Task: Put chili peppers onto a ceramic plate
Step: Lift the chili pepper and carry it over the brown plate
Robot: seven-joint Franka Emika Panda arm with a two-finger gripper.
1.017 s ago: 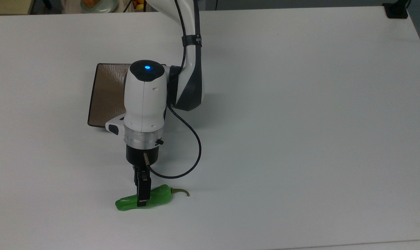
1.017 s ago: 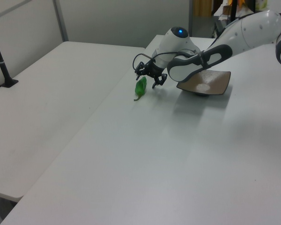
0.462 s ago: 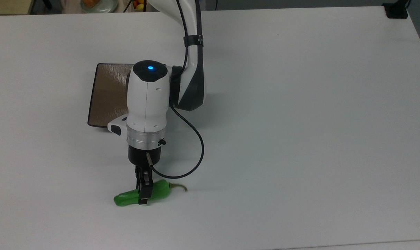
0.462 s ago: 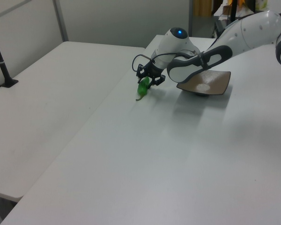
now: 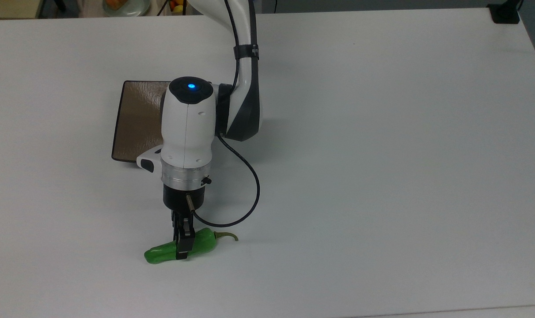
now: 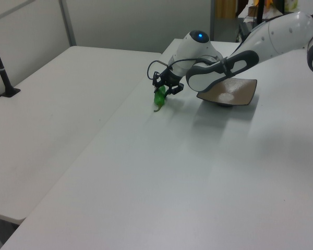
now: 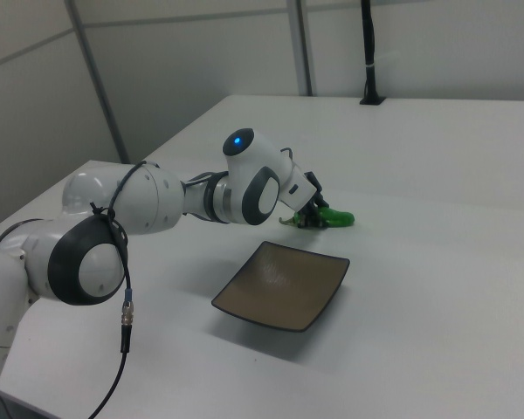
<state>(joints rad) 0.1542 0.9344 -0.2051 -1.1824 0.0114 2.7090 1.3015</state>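
Note:
A glossy green chili pepper [image 5: 161, 255] with a curved brownish stem lies near the table's front edge in the top view. My gripper [image 5: 182, 247] points down across the chili pepper's middle, with its black fingers shut on it. The left view shows the chili pepper [image 6: 159, 98] under the gripper [image 6: 163, 92], and the right view shows the chili pepper [image 7: 337, 217] between the gripper's fingers. The square brown ceramic plate [image 5: 134, 119] sits behind the gripper, partly covered by the arm's wrist. Nothing lies on the ceramic plate [image 7: 279, 284], seen also in the left view [image 6: 235, 94].
A black cable [image 5: 252, 194] loops from the wrist on the top view's right. A black pole base [image 5: 506, 13] stands at the far right corner. A dish of fruit [image 5: 123, 5] sits beyond the table's back edge. A second white table [image 6: 52, 104] adjoins on the left view's left.
The fingers, spread wide over the pepper a second ago, have shut on it. The pepper has shifted slightly toward the arm and turned a little.

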